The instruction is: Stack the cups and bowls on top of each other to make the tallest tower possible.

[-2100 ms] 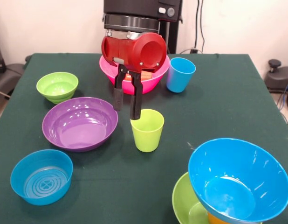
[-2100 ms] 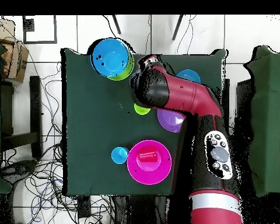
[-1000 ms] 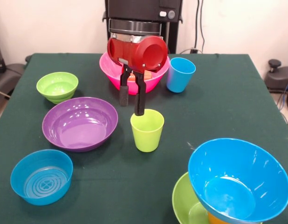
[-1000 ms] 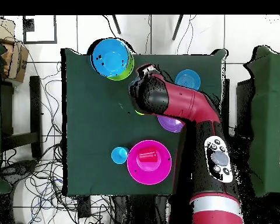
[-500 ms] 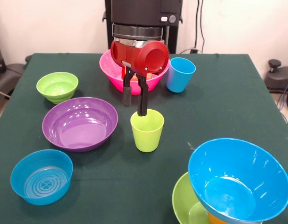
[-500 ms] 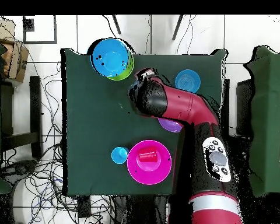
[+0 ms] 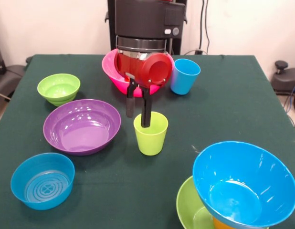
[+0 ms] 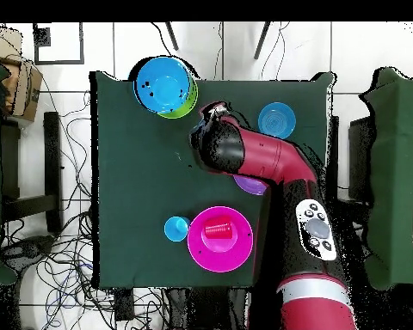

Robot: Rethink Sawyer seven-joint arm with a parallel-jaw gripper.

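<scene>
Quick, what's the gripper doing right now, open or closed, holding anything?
Gripper: open, holding nothing; both fingers hang in the air, higher than the lime green cup.

Desk (image 7: 233,109): matt dark-green cloth, smooth, faint creases. Bowls & cups all glossy plastic w/ highlights, e.g. purple bowl (image 7: 82,126), lime cup (image 7: 151,133), big blue bowl (image 7: 245,183), pink bowl (image 7: 111,71). Small blue bowl (image 7: 42,181): ringed ridges inside. Arm shell (image 7: 146,67): glossy red plastic, shiny metal band above. Claw (image 7: 138,106): matt black.
</scene>
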